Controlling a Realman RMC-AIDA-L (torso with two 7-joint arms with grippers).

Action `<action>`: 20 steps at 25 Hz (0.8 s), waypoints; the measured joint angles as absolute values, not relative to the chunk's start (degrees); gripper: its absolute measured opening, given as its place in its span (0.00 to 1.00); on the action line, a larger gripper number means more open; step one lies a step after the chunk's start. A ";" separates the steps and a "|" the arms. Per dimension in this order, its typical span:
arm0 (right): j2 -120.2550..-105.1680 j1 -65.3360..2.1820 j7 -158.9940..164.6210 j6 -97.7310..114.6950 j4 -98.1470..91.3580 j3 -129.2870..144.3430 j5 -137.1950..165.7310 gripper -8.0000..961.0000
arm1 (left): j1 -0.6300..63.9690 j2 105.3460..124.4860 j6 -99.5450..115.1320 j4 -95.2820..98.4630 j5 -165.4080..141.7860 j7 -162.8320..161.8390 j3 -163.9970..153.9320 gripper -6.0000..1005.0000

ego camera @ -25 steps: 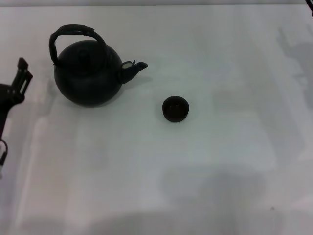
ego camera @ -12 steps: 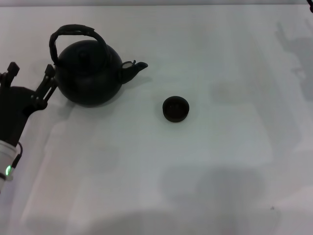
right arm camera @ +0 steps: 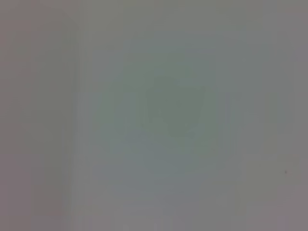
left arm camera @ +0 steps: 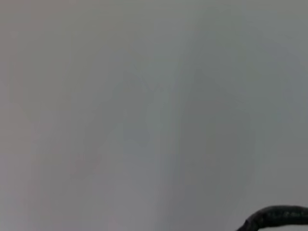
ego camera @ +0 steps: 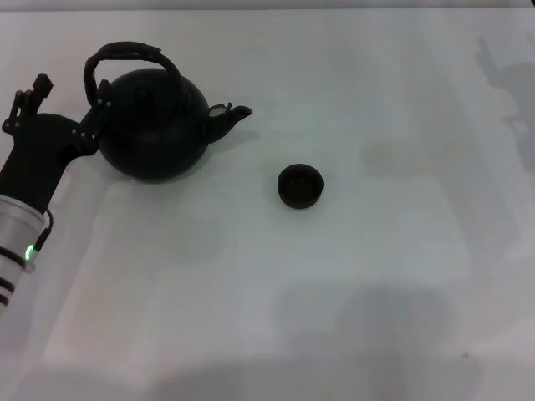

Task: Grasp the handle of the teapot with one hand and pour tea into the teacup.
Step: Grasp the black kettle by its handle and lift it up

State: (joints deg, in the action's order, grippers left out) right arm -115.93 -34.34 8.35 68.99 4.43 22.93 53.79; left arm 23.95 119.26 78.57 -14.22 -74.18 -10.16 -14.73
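Observation:
The matte-black teapot (ego camera: 155, 125) stands at the far left of the white table, its short spout pointing right toward the teacup. Its arched dark handle (ego camera: 125, 53) rises over the lid; a dark curved piece of it shows in the left wrist view (left arm camera: 279, 215). The small black teacup (ego camera: 299, 185) sits to the right of the pot and a little nearer to me. My left gripper (ego camera: 69, 93) is open and empty just left of the pot. One fingertip (ego camera: 101, 102) is close to the handle's left foot. My right gripper is out of view.
The white table (ego camera: 351, 292) stretches wide in front of and to the right of the cup. The right wrist view shows only bare table surface (right arm camera: 154, 115).
My left arm has come in from the left edge and moved up and toward the teapot, its fingers now beside the handle's left foot. Teapot and teacup have not moved.

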 joint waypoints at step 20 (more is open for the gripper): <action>-115.92 -34.29 8.35 67.57 3.59 22.94 53.78 0.88 | 27.10 119.54 70.44 -13.00 -74.54 -9.67 -13.48 0.80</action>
State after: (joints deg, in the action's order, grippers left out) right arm -115.92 -34.29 8.35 67.57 3.59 22.94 53.79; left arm 27.10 119.54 70.44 -13.00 -74.54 -9.67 -13.48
